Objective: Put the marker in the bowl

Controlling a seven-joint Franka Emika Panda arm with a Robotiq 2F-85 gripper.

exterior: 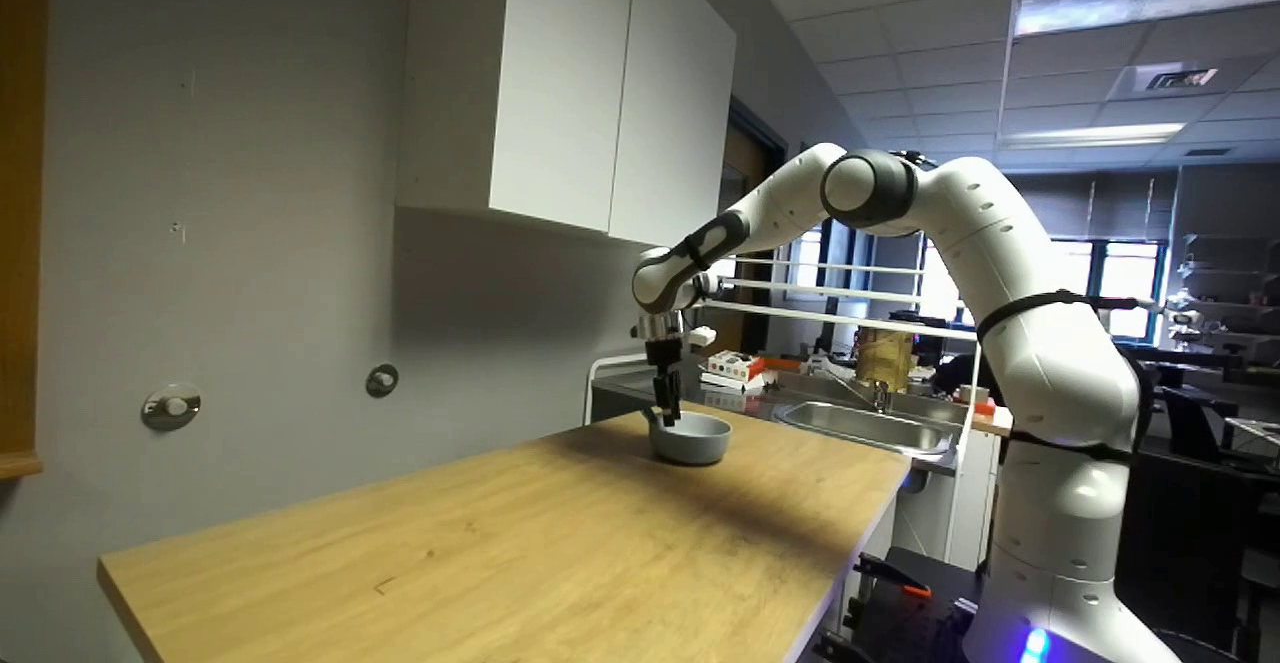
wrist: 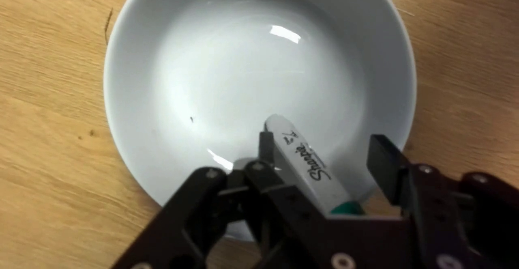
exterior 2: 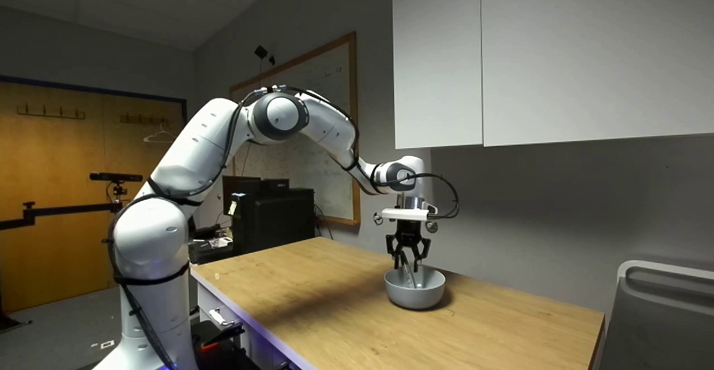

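The bowl is light grey and round and stands on the wooden tabletop, also in an exterior view and in the wrist view. The marker is a light grey Sharpie with a green end. It leans steeply, its lower end inside the bowl and its green end up between my fingers; it also shows in an exterior view. My gripper points down over the bowl, also in both exterior views. Its fingers are apart. The marker lies near one finger, with a gap to the opposite one.
The wooden tabletop runs along a grey wall. White wall cabinets hang above, close to the arm. Beyond the tabletop's far end are a sink and a box. A grey panel with a pale frame stands at the table's end.
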